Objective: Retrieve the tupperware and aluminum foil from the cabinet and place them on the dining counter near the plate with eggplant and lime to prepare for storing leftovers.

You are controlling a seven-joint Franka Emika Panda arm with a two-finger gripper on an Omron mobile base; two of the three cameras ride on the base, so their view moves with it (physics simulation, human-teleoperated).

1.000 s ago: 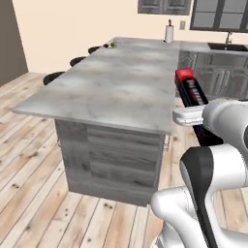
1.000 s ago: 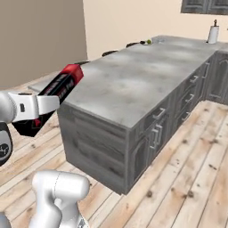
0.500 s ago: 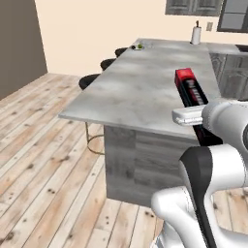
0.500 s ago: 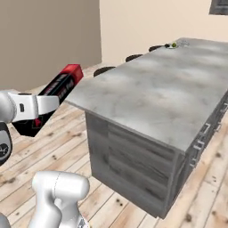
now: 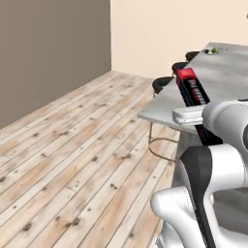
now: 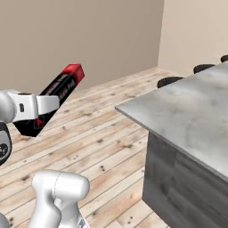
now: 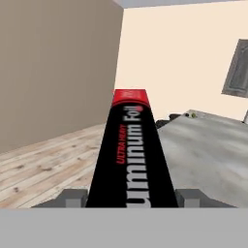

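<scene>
Aluminum foil [image 7: 131,155], a long slim black red-ended box, sits clamped in the pincer [image 7: 131,197].

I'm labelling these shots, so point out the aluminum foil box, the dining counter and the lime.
aluminum foil [image 7: 131,160]: hand view, black labelled face.
dining counter [image 6: 196,111]: right base view, bare marbled top.
lime [image 5: 213,50]: left base view, the green fruit itself.

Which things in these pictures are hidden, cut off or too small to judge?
- Plate, left base view: a far speck; the lime on it is a green dot, the eggplant unreadable.
- Aluminum foil, hand view: its near end is cut off by the bottom.
- Gripper, right base view: its fingertips are hidden by the foil box and the hand.
- Dining counter: its far end is cut off.
</scene>
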